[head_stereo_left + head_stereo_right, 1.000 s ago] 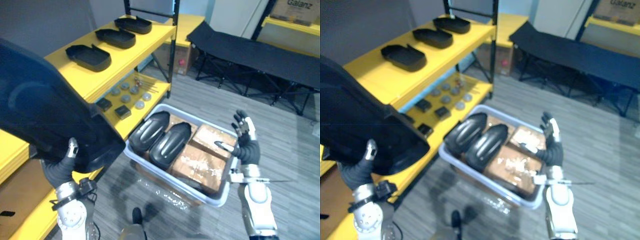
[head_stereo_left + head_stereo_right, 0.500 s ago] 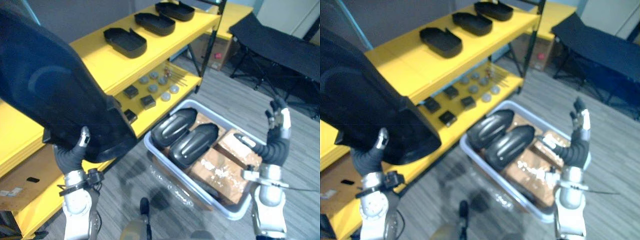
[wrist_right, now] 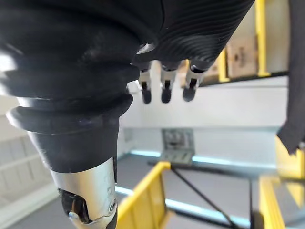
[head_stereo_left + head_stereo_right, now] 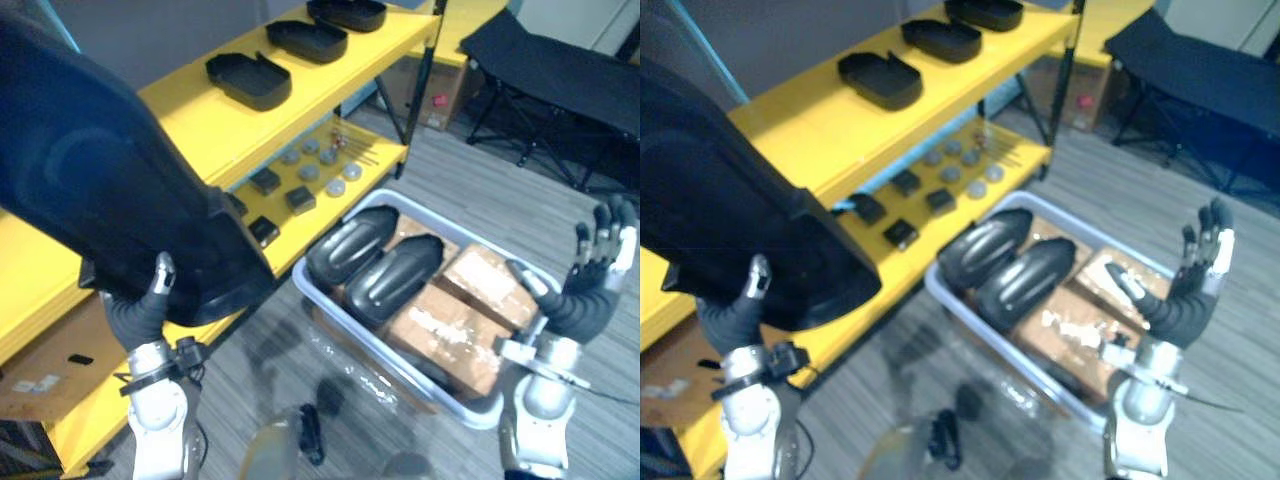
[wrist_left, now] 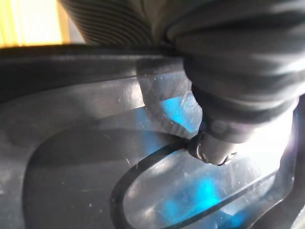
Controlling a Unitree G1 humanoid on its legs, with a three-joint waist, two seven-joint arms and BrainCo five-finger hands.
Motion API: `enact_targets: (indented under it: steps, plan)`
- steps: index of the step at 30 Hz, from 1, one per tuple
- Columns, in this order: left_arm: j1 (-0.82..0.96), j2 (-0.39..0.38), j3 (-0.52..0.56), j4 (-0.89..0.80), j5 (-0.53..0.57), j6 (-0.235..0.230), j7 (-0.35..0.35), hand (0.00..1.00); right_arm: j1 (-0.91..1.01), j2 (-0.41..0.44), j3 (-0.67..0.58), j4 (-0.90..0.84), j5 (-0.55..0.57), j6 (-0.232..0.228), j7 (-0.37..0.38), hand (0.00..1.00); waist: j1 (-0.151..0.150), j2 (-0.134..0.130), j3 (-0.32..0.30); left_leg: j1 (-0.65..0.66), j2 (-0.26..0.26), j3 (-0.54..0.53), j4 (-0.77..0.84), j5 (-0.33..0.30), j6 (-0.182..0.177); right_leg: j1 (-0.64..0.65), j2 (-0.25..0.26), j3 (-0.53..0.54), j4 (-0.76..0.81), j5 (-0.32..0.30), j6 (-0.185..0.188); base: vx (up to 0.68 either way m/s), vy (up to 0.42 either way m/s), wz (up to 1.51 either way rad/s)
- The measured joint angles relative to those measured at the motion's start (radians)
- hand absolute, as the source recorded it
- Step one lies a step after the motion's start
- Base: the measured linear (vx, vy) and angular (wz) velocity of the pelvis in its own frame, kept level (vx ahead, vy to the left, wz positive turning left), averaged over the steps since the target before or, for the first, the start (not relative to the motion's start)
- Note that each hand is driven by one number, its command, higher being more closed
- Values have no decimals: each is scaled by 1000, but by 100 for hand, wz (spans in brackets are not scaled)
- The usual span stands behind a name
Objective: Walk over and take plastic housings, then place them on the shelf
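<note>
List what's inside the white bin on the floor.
The white bin holds two black plastic housings side by side, with two brown cardboard boxes next to them. Whatever lies beneath the housings is mostly covered.

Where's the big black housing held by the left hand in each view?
Left eye view: housing upper left, over the left hand.
Right eye view: left side.
Left wrist view: close up, under the thumb.
Right wrist view: cannot tell; a dark edge may be it.
Shared landmark: the yellow shelf.

The left hand grips a black housing beside the yellow shelf.
</note>
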Motion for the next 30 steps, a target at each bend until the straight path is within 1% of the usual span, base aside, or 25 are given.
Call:
enact_targets:
  steps: [2, 3, 4, 5, 6, 7, 8, 9, 11, 13, 15, 18, 21, 24, 25, 26, 27, 28, 29, 30]
  plan:
    - [-3, 0, -6, -1, -4, 0, -1, 100, 1, 0, 30, -9, -7, 0, 49, 0, 2, 4, -3, 61, -2, -30, -54, 10, -10, -37, 73, 18, -165, -11, 8, 303, 23, 52]
    - [-3, 0, -8, -2, -9, 0, -1, 100, 1, -1, 37, -13, -7, 0, 59, 0, 2, 5, -4, 71, -1, -37, -63, 11, -11, -52, 87, 20, -198, -8, 12, 272, 4, 46]
    - [-3, 0, -14, -2, -11, 0, 0, 100, 4, -2, 46, -19, -7, 0, 83, 0, 0, 6, -4, 88, -1, -51, -76, 12, -13, -72, 112, 34, -267, 4, 18, 274, -14, 40]
    - [-2, 0, -25, -2, -10, 0, 0, 100, 8, -5, 53, -21, -6, 0, 96, 0, -1, 8, -5, 99, -3, -55, -88, 11, -17, -81, 123, 40, -320, 28, 19, 275, -28, 45]
    - [-3, 2, -40, -3, -10, 0, 1, 100, 9, -9, 63, -21, -4, 3, 105, 0, -2, 9, -6, 101, -4, -56, -86, 6, -26, -82, 129, 39, -374, 80, 9, 274, -64, 40]
    - [-3, 12, -59, -7, -8, 1, 1, 100, 8, -13, 77, -21, 3, 7, 122, 0, -1, -2, -13, 100, -12, -57, -85, -2, -39, -64, 134, 37, -427, 190, -2, 218, -76, 30]
    - [-3, 15, -73, -7, -7, 2, 1, 100, 6, -21, 87, -21, 12, 8, 130, 0, 0, -5, -16, 98, -16, -59, -84, -9, -48, -54, 131, 33, -450, 194, 15, 264, -124, 16]
    - [-3, 13, -94, -8, -7, 6, 1, 100, 2, -42, 103, -19, 19, 14, 140, 0, 5, 14, -17, 92, -3, -62, -86, -13, -56, -36, 147, 31, -499, 205, 27, 239, -122, 2]
    - [-3, 5, -139, -7, -5, 12, -3, 100, 1, -70, 116, -20, 25, 26, 141, 0, 6, 38, -21, 109, 12, -59, -107, -11, -66, 3, 165, 22, -564, 224, 16, 223, -96, -3]
    - [-5, 3, -165, -8, 1, 14, -10, 100, 13, -82, 121, -19, 32, 27, 140, 0, 0, 46, -26, 150, 14, -49, -144, -4, -77, 46, 169, 18, -601, 228, 16, 162, -34, -4]
    - [-8, 4, -168, -8, 1, 14, -16, 100, 27, -83, 123, -20, 33, 27, 138, 0, -9, 58, -36, 176, 14, -48, -169, -4, -77, 67, 172, 18, -622, 228, 16, 123, 1, -5]
    - [-27, 6, -168, -8, 1, 13, -10, 100, 28, -83, 123, -20, 33, 26, 142, 0, -11, 66, -46, 187, 6, -48, -189, -3, -77, 79, 169, 20, -649, 234, 25, 57, 48, -2]
    - [-38, 9, -167, -8, 6, 14, 19, 100, 27, -83, 131, -20, 35, 19, 178, 0, -10, 66, -46, 190, -4, -50, -187, -3, -77, 92, 161, 16, -661, 237, 30, 17, 46, 6]
    - [-36, 15, -167, -4, 12, 27, 54, 100, 26, -83, 171, -22, 58, 1, 217, 0, -7, 69, -47, 200, -9, -56, -167, -1, -80, 131, 151, -18, -662, 235, 28, -13, 22, 28]
    - [-37, 18, -167, 3, 13, 27, 56, 100, 25, -82, 188, -23, 58, -5, 226, 0, -8, 69, -47, 196, -17, -50, -157, 11, -99, 149, 139, -53, -663, 233, 28, -76, 4, 89]
    - [-41, 15, -168, 12, 15, 28, 52, 100, 24, -80, 194, -22, 54, -9, 222, 0, -13, 64, -49, 175, -37, -27, -147, 44, -153, 164, 115, -108, -662, 232, 28, -75, -10, 105]
    - [-43, 13, -169, 14, 20, 28, 48, 100, 23, -80, 191, -22, 54, -13, 221, 0, -15, 63, -48, 167, -45, -6, -146, 64, -184, 172, 97, -139, -662, 232, 27, -108, 7, 145]
    - [-43, 10, -169, 13, 33, 27, 37, 100, 17, -81, 181, -22, 53, -17, 209, 0, -18, 67, -49, 155, -53, 53, -147, 90, -217, 195, 62, -197, -666, 231, 27, -118, 75, 128]
    - [-43, 9, -168, 12, 36, 25, 30, 100, 15, -76, 178, -22, 50, -19, 201, 0, -18, 64, -48, 147, -40, 107, -142, 52, -185, 203, 52, -217, -667, 228, 27, -114, 98, 151]
    - [-42, 9, -163, 11, 39, 16, 21, 100, -3, -76, 167, -17, 46, -21, 194, 0, -11, 81, -53, 137, 31, 233, -103, 11, -116, 204, 41, -252, -639, 203, 45, -98, 86, 120]
